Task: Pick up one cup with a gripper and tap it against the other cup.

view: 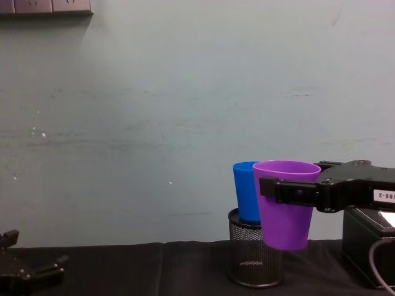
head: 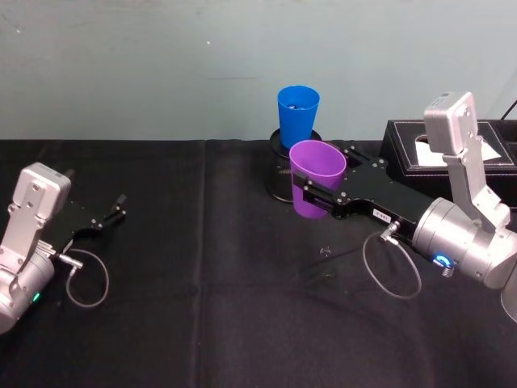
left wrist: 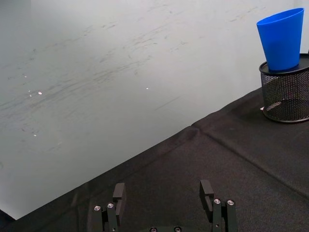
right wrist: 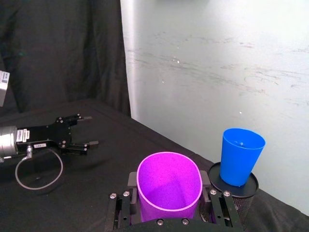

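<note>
The right pincer (head: 315,192), clamped round the purple cup (head: 317,162) held above the table (head: 242,323) just before the blue cup (head: 297,113) atop the mesh holder (view: 250,259), should nudge forward gently lest that perch topple; the left pincer (head: 111,212) lies open, parked far left.

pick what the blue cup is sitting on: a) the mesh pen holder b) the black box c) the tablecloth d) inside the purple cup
a: the blue cup rests atop the mesh pen holder; the right gripper holds the purple cup lifted beside it, and the left gripper lies open at far left.
</note>
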`<act>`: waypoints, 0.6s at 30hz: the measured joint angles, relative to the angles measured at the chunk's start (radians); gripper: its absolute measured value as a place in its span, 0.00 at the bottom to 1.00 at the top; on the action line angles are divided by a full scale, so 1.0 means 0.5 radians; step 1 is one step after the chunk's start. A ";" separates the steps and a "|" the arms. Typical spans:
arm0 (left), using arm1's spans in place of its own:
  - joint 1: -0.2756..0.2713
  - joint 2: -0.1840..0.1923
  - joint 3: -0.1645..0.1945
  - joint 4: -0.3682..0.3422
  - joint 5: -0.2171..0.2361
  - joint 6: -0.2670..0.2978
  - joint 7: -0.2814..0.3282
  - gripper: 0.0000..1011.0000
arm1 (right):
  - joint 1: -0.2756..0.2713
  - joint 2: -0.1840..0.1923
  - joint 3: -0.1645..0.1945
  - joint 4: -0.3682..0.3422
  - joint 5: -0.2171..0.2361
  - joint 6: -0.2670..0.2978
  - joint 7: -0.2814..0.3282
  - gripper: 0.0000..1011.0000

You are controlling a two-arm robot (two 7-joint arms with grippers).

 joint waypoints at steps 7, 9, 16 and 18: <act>0.000 0.000 0.000 0.000 0.000 0.000 0.000 0.99 | 0.000 0.000 0.000 0.000 0.000 0.000 0.000 0.72; 0.000 0.000 0.000 0.000 0.000 0.000 0.000 0.99 | 0.000 0.000 0.000 0.000 0.000 0.000 0.000 0.73; 0.000 0.000 0.000 0.000 0.000 0.000 0.000 0.99 | 0.000 0.000 0.000 0.000 0.000 0.000 0.000 0.72; 0.000 0.000 0.000 0.000 0.000 0.000 0.000 0.99 | 0.000 0.000 0.000 0.000 0.000 0.000 0.000 0.72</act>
